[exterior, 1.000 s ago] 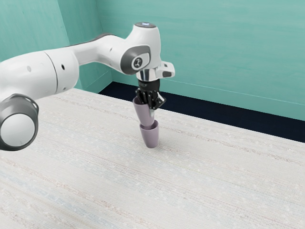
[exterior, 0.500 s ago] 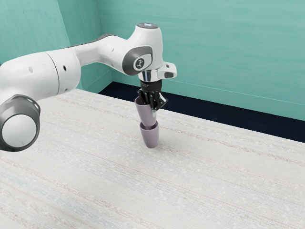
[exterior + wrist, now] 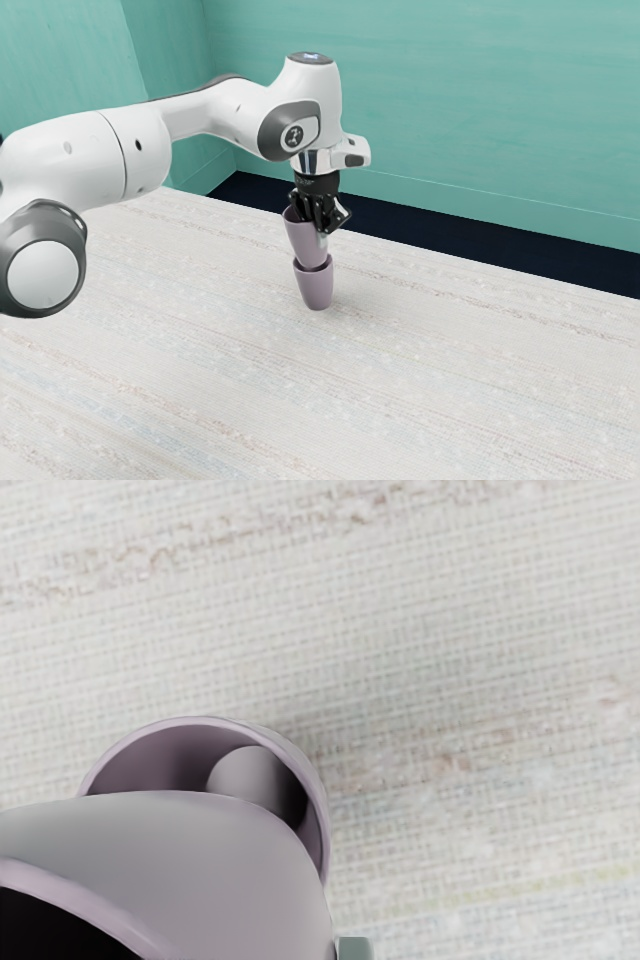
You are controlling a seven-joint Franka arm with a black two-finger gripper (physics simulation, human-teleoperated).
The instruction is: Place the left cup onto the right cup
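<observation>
Two mauve cups stand nested on the pale table. The lower cup (image 3: 316,287) rests on the table top. The upper cup (image 3: 303,242) leans slightly, with its base down inside the lower one. My gripper (image 3: 318,216) is shut on the upper cup's rim, on the side toward the exterior view's right. In the wrist view the held upper cup (image 3: 170,870) is large and blurred just under my hand. Its narrow base sits inside the lower cup (image 3: 312,790), whose rim curves around it.
The whitish woven table top (image 3: 450,380) spreads wide around the cups. Its far edge (image 3: 480,262) meets a dark floor strip below the teal walls. My white arm (image 3: 120,160) comes in from the exterior view's left.
My hand has shifted slightly toward the exterior view's right with the upper cup in it. The lower cup has stayed where it was.
</observation>
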